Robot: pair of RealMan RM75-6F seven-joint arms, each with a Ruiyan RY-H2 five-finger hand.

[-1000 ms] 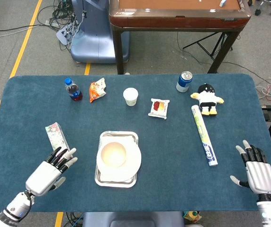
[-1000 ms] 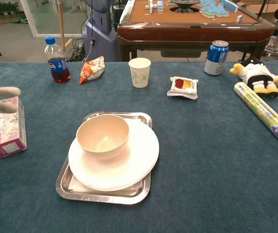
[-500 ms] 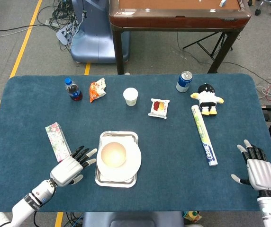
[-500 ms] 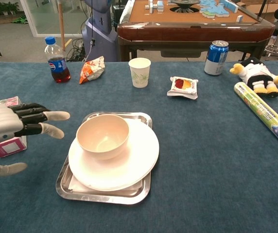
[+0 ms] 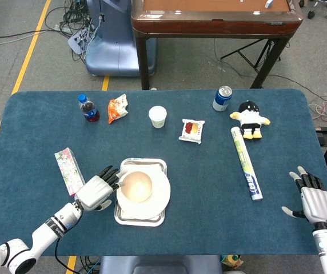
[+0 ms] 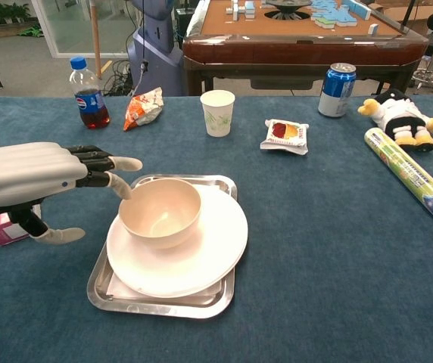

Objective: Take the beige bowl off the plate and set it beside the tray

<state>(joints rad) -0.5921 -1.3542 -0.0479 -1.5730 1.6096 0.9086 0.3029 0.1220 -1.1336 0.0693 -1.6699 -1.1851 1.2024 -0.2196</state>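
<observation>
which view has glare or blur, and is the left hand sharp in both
Head view: even light, all sharp, left hand small but crisp. Chest view: soft sheen on the tray rim, no harsh glare; the hand looms large and slightly soft beside the bowl.

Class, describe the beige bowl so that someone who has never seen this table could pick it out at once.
Start at the metal tray near the front edge of the blue table. A white plate lies on it, and the beige bowl sits upright and empty on the plate's left part, with the left hand reaching its rim. It is the only bowl, wider and lower than the paper cup further back.
</observation>
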